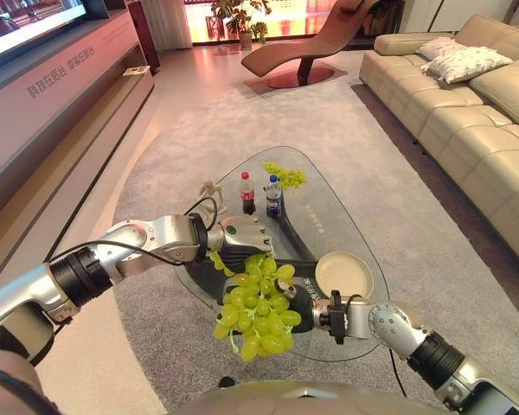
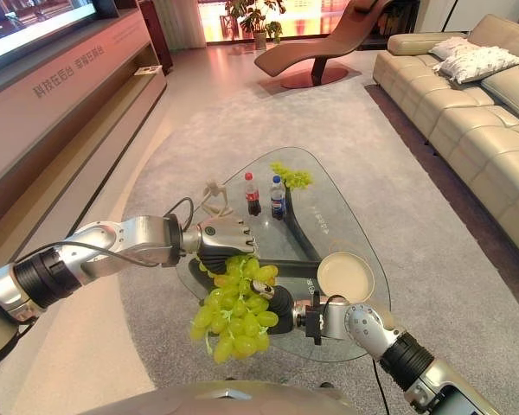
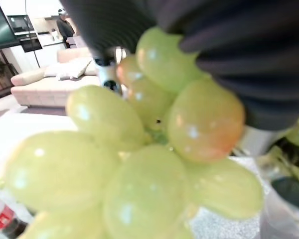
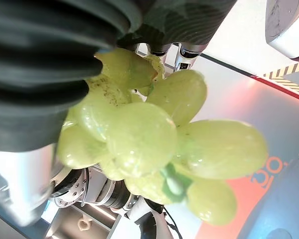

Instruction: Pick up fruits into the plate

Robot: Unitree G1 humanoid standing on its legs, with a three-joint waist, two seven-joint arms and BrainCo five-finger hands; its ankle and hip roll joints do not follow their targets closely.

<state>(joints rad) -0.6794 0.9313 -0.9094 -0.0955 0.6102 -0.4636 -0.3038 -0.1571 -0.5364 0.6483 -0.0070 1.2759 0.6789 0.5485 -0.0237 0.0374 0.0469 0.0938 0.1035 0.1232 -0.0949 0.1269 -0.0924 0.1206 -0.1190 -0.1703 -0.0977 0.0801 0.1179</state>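
Note:
A big bunch of green grapes [image 1: 258, 316] hangs in the air over the near edge of the glass table [image 1: 329, 216]. My left hand [image 1: 240, 238] comes in from the left and is shut on the top of the bunch. My right hand [image 2: 281, 309] presses against the bunch's right side, mostly hidden behind the grapes [image 4: 154, 134]. The grapes [image 3: 139, 149] sit right against the left hand's cover. A cream plate [image 1: 343, 275] lies empty on the table just right of the bunch. A second, smaller bunch of grapes [image 1: 285, 175] lies at the table's far end.
Two small bottles, one red-labelled [image 1: 247, 194] and one blue-labelled [image 1: 273, 196], stand mid-table behind the hands. A small pale figure [image 1: 209, 192] stands at the table's left edge. A beige sofa [image 1: 467, 121] runs along the right, and a low cabinet [image 1: 60, 112] along the left.

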